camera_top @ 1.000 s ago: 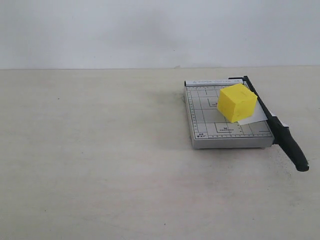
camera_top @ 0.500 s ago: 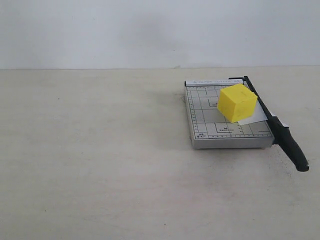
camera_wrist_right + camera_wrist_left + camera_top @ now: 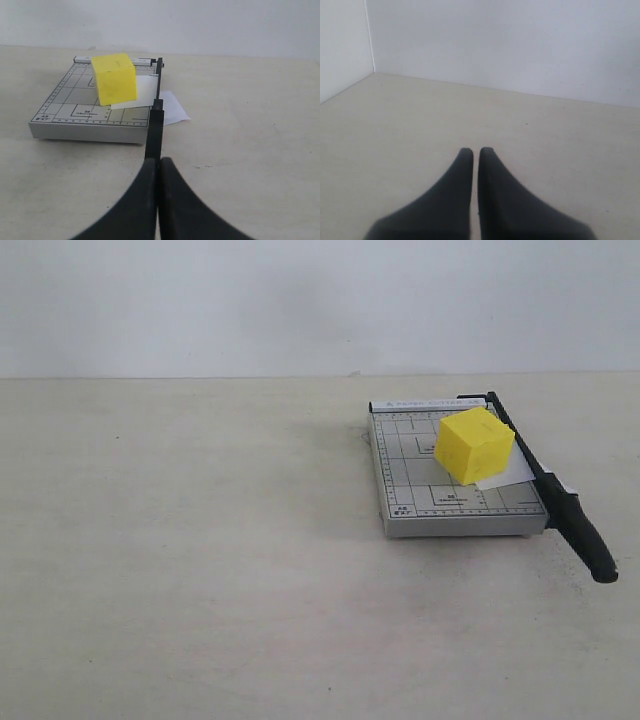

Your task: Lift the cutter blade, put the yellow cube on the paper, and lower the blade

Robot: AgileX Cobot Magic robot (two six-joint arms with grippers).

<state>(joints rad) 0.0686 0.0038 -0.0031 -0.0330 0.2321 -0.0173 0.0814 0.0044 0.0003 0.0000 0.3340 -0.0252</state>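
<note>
Seeing yellow cube (image 3: 474,445) sitting on paper (image 3: 505,475), cutter blade (image 3: 560,502) lying flat at cube's 3 o'clock. Finding left claw (image 3: 475,150) and right claw (image 3: 159,161) both pressed together, gripping nothing.

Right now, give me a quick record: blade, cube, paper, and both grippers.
cutter blade: lowered flat along the cutter base edge
yellow cube: resting on the paper
paper: under the cube, passing beneath the blade
left gripper: shut, empty, cutter not in its view
right gripper: shut, empty, facing the cutter, not touching it
</note>
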